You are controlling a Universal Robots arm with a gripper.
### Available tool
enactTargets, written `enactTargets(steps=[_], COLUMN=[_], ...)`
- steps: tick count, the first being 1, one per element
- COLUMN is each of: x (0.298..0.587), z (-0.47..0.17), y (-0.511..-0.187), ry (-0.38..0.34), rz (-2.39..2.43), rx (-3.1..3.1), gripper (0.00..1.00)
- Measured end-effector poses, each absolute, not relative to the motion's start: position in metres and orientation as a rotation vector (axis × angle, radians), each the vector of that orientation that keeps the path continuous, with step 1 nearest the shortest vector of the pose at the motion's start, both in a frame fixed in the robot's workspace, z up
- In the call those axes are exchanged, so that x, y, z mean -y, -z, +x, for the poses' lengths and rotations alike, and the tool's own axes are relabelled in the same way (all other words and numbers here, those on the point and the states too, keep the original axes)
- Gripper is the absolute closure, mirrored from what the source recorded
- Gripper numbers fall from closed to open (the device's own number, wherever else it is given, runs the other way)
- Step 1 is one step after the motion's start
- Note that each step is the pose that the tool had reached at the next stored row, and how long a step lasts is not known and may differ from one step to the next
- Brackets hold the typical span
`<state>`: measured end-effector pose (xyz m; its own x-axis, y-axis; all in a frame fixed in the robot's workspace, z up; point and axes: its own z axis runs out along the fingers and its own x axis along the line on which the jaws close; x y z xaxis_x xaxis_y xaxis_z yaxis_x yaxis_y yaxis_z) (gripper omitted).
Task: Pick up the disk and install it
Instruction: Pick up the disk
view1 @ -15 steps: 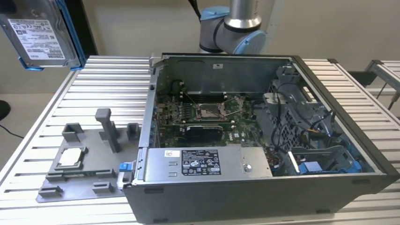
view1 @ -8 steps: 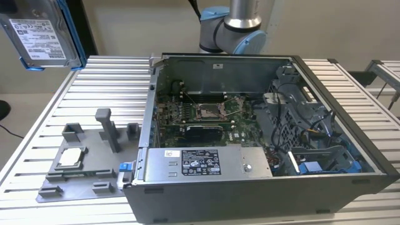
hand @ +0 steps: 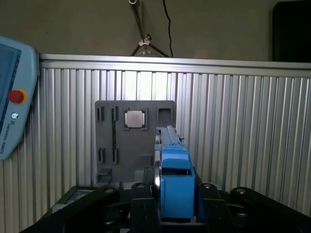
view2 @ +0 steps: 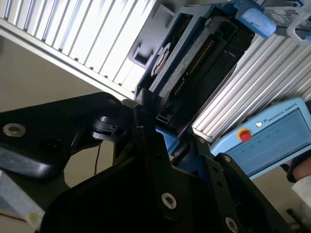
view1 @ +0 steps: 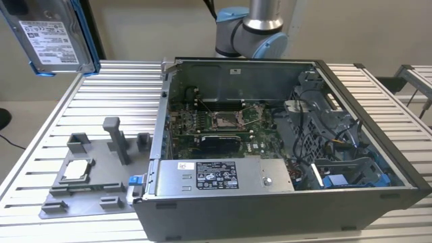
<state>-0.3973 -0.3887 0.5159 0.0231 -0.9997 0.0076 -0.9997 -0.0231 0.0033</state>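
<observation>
Presently, item: the disk (view1: 50, 38), held aloft at the exterior view's left, above the slatted table (view1: 115, 96) and well apart from the open computer case (view1: 236, 76).

Holder: the gripper (hand: 175, 206), closed upon the disk near one end. In the first wrist view the blue rail is flanked by the black fingers (hand: 142, 206).

Hazards, as judged:
- A slip or twist may be expected, since most of the disk's length is left unsupported beyond the fingers.
- The case wall, or the loose cables (view1: 337, 134) beside the drive bay (view1: 354, 174), may be struck if the disk is brought in tilted.
- The rails may be jammed if they are not squared to the bay.
- The grey fixture plate (view1: 94, 182) and the small square chip (view1: 76, 169) on it could be hit were the disk dropped.

Appearance: flat silver-metal body, a white printed label on the face, blue plastic rails along the long edges.
</observation>
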Motion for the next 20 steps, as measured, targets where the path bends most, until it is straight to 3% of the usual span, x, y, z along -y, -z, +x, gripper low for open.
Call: enactTargets(steps=[20], x=[0.389], z=[-0.368], y=[-0.516], ry=[-0.005], rz=[2.241], rx=[2.19], gripper=[1.0])
